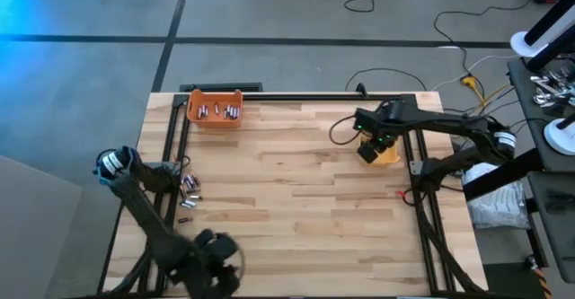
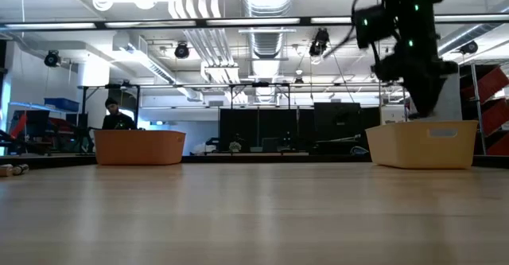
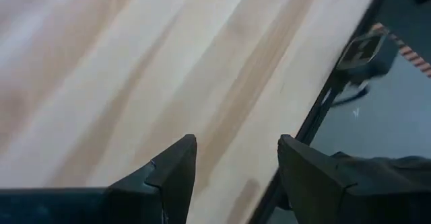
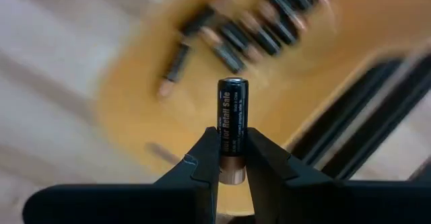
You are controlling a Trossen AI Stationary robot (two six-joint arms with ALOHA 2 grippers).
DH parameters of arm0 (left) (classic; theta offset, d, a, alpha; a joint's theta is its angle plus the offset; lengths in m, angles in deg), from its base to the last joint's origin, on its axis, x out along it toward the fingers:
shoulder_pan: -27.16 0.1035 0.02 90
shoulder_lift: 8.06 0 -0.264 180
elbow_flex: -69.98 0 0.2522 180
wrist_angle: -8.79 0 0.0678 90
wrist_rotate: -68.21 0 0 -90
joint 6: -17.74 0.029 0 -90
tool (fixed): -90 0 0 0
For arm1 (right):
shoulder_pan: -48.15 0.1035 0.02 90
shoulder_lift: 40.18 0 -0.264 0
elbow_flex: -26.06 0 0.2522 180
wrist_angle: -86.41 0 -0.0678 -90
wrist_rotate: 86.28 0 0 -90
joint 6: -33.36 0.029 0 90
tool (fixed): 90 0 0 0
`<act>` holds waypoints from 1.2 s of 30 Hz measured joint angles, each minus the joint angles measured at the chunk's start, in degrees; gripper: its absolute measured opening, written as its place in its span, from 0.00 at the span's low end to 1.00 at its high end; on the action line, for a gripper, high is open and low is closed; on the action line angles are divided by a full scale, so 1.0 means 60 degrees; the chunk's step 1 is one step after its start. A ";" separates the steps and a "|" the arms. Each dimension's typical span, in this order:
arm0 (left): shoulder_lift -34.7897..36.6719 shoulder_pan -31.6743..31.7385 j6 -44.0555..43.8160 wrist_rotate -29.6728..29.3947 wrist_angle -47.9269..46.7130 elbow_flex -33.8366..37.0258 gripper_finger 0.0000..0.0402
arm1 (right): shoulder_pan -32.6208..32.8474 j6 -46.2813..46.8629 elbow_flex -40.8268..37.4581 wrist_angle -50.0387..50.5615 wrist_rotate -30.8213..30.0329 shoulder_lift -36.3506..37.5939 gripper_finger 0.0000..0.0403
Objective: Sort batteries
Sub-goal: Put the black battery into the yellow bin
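Your right hand (image 4: 232, 158) pinches a dark battery (image 4: 232, 126) upright, directly above the yellow bin (image 1: 384, 152) at the surface's right side. Judged from here, the step is the drop: centre over the bin's floor, lower a little, then part the fingers so the cell cannot bounce out. The right wrist view alone shows dark batteries already lying inside; the high view shows the unsorted batteries (image 1: 189, 189) near the left edge, more in the orange bin (image 1: 215, 109), and your left hand (image 3: 236, 173), fingers apart and holding nothing, low over bare wood.
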State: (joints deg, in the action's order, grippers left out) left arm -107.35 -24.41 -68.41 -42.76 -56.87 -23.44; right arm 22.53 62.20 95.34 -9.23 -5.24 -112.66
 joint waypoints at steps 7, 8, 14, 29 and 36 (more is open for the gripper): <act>-0.0136 0.1363 0.3401 0.0254 -0.0625 -0.1151 0.47 | -0.1559 0.0936 -0.1503 -0.2172 0.0497 -0.0128 0.12; -0.0179 0.1420 0.3495 0.0266 -0.0677 -0.1234 0.47 | -0.1702 0.0954 -0.1595 -0.2393 0.0493 -0.0246 0.12; -0.0356 0.1396 0.3117 0.0321 -0.0692 -0.1397 0.47 | -0.2396 0.0758 -0.1671 -0.3294 0.0243 -0.1087 0.11; -0.0315 0.0706 0.1164 0.0686 -0.0835 -0.1401 0.47 | -0.2846 0.0197 -0.1660 -0.3358 0.0124 -0.0867 0.41; -0.0313 0.0629 0.0192 0.2534 -0.2273 -0.1230 0.47 | -0.2145 0.0593 -0.1658 -0.3270 0.0140 0.1569 0.53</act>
State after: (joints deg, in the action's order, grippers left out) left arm -109.23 -20.63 -67.26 -27.56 -70.51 -30.83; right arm 9.66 65.76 85.40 -28.85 -4.40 -103.24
